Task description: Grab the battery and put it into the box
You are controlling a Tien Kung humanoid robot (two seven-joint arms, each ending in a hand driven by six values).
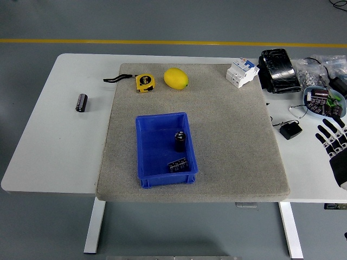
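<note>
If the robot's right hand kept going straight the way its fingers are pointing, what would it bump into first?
The right hand, open and empty, points up the picture toward the far right side. It would probably meet the small dish of batteries first, though height is hard to judge. The black adapter sits off to its left.

We see only our right hand [335, 151], at the picture's right edge, well above the counter's [65, 151] right side. Its black fingers [327, 131] are spread and straight, pointing away from us toward the far side, holding nothing. Our left arm is out of view.
</note>
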